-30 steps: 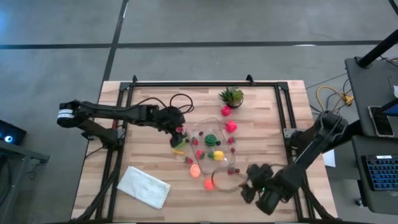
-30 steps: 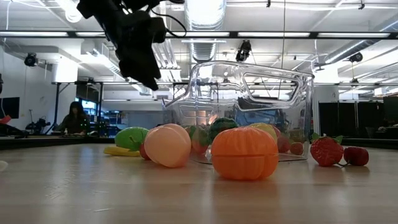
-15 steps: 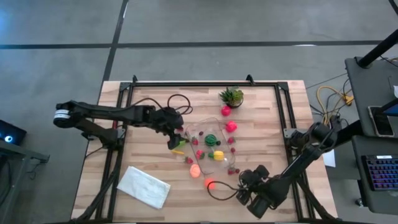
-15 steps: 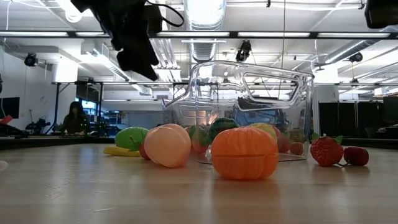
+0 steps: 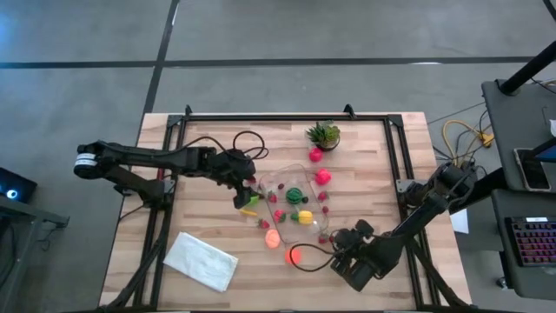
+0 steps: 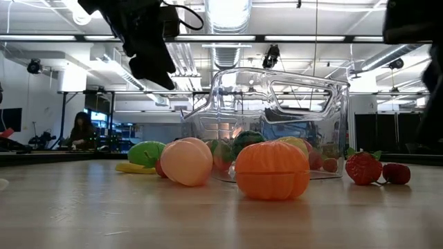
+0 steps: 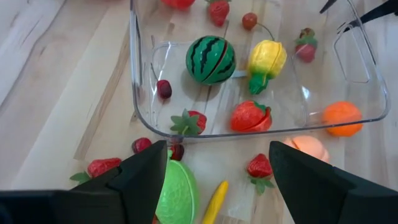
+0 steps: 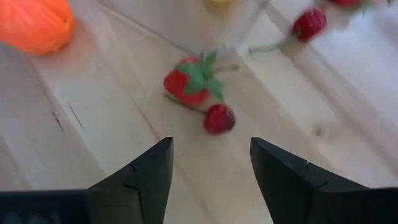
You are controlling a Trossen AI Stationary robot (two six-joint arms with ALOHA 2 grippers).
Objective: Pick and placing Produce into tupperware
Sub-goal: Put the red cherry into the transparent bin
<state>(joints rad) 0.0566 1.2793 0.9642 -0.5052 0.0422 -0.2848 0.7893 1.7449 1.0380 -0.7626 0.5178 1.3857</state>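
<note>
The clear tupperware [image 5: 294, 198] stands mid-table with a striped watermelon [image 7: 211, 59], a yellow pepper [image 7: 266, 61] and strawberries inside. More produce lies around it: an orange [image 5: 293, 256], a peach [image 5: 272, 236], a lime-green fruit [image 7: 177, 194] and a banana [image 7: 214, 200]. My left gripper [image 7: 217, 186] hangs open above the container's left end. My right gripper [image 8: 211, 180] is open, low over the table by the container's near right corner. A leafy strawberry [image 8: 193, 81] and a small red berry [image 8: 219, 118] lie just ahead of its fingers, untouched.
A spiky potted plant [image 5: 323, 135] stands at the far edge, with red and pink fruits [image 5: 321, 176] near it. A white folded cloth [image 5: 201, 259] lies at the near left. Black cables run across the table by both grippers.
My right gripper has sunk toward the table and drawn in toward the tupperware's near right corner, rolling its wrist on the way; its arm now shows at the low view's right edge. The produce has stayed in place.
</note>
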